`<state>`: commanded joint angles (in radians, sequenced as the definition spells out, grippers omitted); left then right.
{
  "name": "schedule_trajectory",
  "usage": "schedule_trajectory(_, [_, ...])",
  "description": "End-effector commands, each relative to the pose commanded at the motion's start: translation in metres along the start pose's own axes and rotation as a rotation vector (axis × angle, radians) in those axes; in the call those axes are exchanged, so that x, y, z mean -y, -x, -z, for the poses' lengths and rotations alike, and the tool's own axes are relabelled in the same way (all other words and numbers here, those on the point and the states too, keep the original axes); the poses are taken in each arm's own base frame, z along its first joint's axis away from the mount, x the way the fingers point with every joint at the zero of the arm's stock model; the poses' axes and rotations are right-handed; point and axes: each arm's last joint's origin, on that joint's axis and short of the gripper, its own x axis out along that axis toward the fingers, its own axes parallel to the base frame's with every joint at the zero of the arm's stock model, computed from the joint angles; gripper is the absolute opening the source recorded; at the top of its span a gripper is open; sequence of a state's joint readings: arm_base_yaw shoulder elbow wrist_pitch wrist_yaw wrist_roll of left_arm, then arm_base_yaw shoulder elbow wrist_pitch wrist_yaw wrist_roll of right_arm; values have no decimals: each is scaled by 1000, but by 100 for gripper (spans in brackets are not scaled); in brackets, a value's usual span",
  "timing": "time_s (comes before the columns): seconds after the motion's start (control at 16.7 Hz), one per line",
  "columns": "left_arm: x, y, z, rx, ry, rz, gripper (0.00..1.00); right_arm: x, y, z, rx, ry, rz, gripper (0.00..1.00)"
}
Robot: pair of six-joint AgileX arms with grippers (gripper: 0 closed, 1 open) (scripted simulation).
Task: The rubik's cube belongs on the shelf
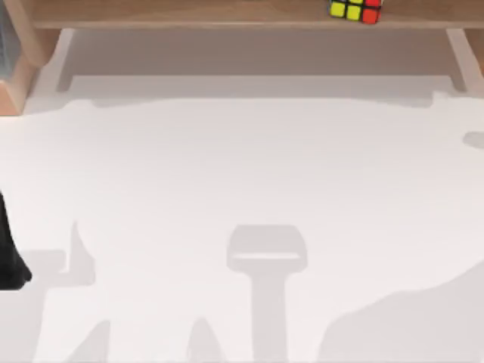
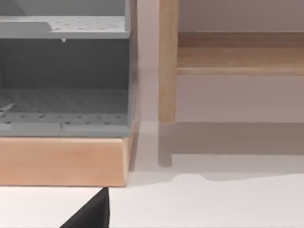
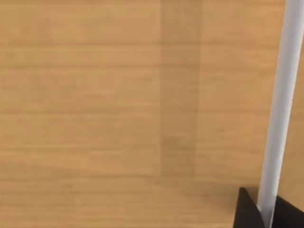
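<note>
The rubik's cube [image 1: 354,10], with yellow and red stickers on a black grid, rests on the light-brown wooden shelf [image 1: 189,13] at the far edge of the table, right of centre. Nothing touches it. A wooden plank floor appears in the right wrist view, with a dark part of my right gripper [image 3: 248,213] at the edge of the picture. My left arm [image 1: 9,261] is parked at the table's left edge. A dark corner of my left gripper [image 2: 89,216] sits low over the white table, facing the shelf's left support [image 2: 167,61].
A grey perforated rack [image 2: 64,71] on a wooden base [image 2: 61,159] stands at the table's far left corner [image 1: 15,72], beside the shelf's left support. The shelf's right support [image 1: 463,57] is at the far right. White tabletop [image 1: 242,197] stretches in front of the shelf.
</note>
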<state>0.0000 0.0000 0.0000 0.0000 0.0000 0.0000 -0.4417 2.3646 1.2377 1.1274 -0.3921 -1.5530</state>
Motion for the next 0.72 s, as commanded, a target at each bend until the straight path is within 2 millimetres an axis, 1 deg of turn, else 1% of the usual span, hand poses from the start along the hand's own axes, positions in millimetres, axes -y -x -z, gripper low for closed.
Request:
schedule_trajectory(0.12, [0, 0, 0, 0, 0, 0, 100, 0, -4, -1, 0, -4, -4, 0])
schedule_trajectory(0.3, [0, 0, 0, 0, 0, 0, 100, 0, -4, -1, 0, -4, -4, 0])
schedule_trajectory(0.72, [0, 0, 0, 0, 0, 0, 100, 0, -4, -1, 0, -4, -4, 53])
